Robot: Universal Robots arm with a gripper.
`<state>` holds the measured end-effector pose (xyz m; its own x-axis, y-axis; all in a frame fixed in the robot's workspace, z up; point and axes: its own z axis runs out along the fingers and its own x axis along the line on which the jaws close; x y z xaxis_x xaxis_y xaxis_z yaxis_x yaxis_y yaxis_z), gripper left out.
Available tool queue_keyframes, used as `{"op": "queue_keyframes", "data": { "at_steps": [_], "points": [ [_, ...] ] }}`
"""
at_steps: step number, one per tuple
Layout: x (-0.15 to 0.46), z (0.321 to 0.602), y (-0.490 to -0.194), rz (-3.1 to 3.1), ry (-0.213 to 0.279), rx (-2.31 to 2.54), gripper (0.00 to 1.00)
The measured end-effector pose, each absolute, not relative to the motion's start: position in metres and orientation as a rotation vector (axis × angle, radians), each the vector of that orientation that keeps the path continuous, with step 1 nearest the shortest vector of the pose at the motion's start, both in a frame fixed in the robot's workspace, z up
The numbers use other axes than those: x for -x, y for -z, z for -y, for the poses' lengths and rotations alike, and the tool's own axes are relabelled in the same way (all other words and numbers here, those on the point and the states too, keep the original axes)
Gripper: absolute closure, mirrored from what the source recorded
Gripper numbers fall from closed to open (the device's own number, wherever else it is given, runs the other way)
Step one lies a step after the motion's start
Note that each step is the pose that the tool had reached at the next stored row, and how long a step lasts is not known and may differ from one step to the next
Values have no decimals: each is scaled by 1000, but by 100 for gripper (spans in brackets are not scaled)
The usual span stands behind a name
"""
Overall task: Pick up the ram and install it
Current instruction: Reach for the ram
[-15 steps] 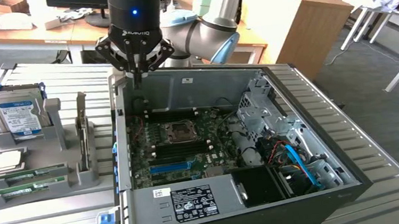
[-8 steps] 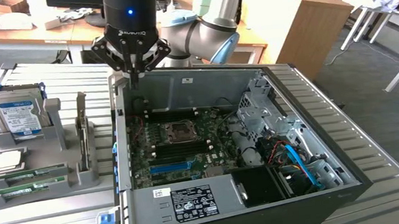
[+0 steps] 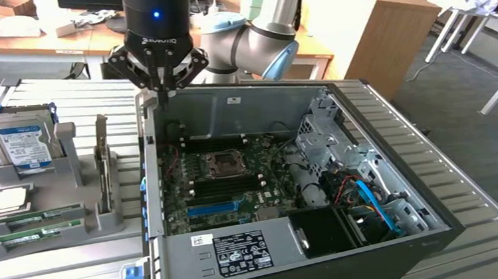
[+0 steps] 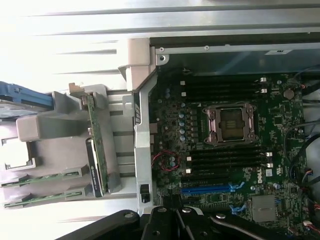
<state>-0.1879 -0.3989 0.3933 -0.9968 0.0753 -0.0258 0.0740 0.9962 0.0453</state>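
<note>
Jaws pressed together, empty as far as shows, hang above the computer case's rear wall. The ram lies untouched in the grey rack beside the case, so pick-up isn't done. Grasping likely calls for spread jaws squared to its thin edges.

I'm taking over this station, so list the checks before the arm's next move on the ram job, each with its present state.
1. Gripper empty: ok, shut on nothing.
2. Ram in the gray holder: ok, two sticks lying there.
3. Gripper above the ram: not ok, it hangs over the case edge.
4. Memory slots free: ok, all look empty.
5. Slot latches open: cannot tell.
</note>
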Motion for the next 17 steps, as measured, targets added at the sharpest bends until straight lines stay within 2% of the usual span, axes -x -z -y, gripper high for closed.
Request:
{"op": "queue_keyframes", "data": {
  "at_steps": [17],
  "points": [
    [203,399,-393,-3111,-69,-116,90]
  ]
}}
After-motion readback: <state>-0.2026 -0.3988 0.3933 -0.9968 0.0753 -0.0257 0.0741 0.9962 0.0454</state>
